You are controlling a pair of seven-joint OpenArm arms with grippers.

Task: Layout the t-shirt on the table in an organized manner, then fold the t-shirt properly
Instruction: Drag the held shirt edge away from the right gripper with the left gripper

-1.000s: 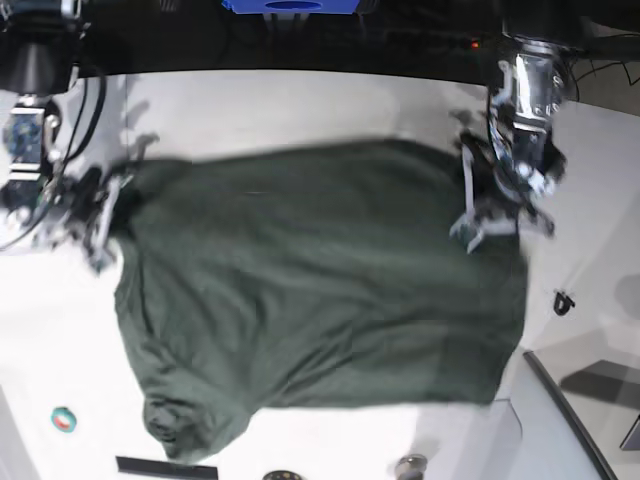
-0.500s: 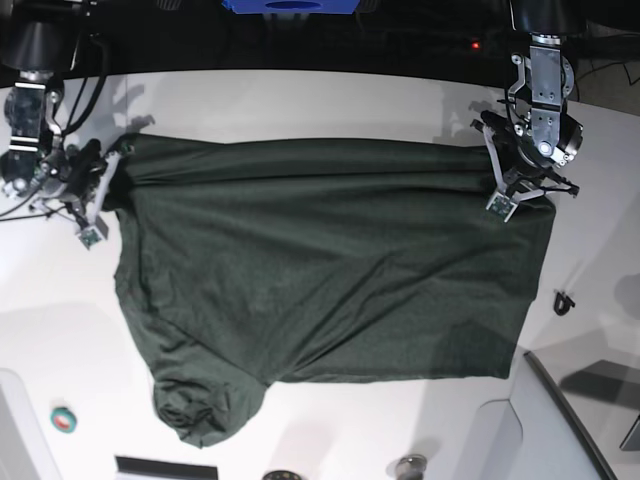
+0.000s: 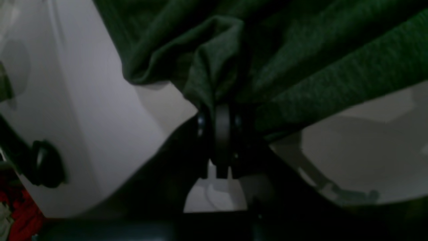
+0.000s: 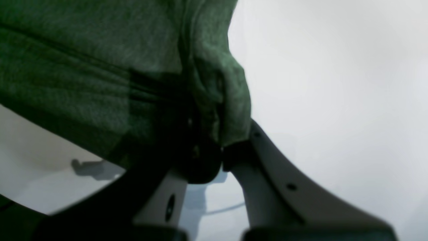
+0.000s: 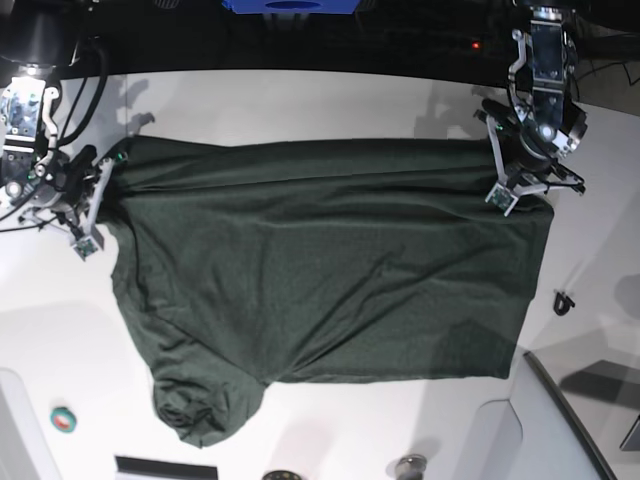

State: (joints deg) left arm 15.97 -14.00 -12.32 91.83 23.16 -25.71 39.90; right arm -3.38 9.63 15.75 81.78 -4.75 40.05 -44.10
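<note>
Base view: t-shirt [image 5: 320, 280] stretched between left claw [image 5: 522, 190] and right claw [image 5: 88, 200], both pinching it.

Quick count of what's in the base view: one t-shirt [image 5: 320, 270], dark green, the only cloth there. One white surface [image 5: 300, 105] under it. Two grippers, a left gripper [image 5: 522, 178] and a right gripper [image 5: 92, 200], so two arms total. Small stuff: one round teal thing [image 5: 64, 419] near the front corner, one little black clip-like bit [image 5: 563, 301] off to the side, one black strip [image 5: 165, 467] at the front edge, and one blue object [image 5: 290, 6] at the back.
</note>
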